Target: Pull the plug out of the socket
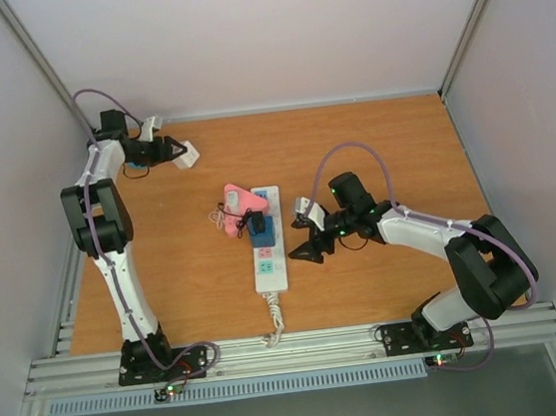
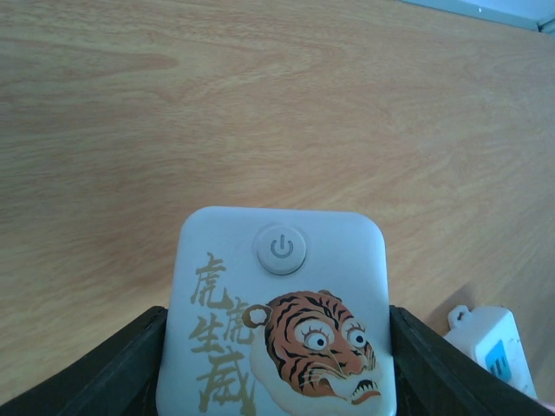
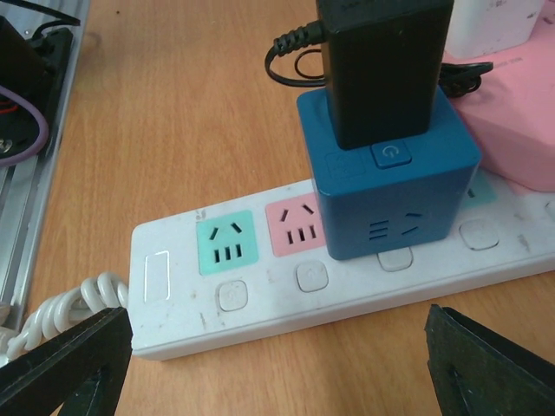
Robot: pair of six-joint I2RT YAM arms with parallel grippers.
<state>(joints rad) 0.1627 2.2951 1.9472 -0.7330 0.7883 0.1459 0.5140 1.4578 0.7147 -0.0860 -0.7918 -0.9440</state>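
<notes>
ok so this all comes down to the right claw vs the blue cube plug. the socket lies in the middle of the surface. its long axis runs near-to-far in the top view, with the curly white cord end towards the arm bases. the right claw hangs just beside the socket on its right, about level with the cube and touching nothing. it's spread about as wide as it goes, with nothing in it. from its own wrist cam the socket runs crossways, so the 2 fingers line up along the socket's length. the cube sits ahead of the gap between them.

the cube is seated in the socket with a black brick stuck in its top, so the stack is tall. my guess is the claw goes forward, closes on the cube's sides and pulls straight up.

the left claw is well apart at the far left corner, clamped on a white tiger block, so it's busy. the right arm is clearly nearer. a pink block sits right next to the cube towards the far end and could get bumped.
</notes>
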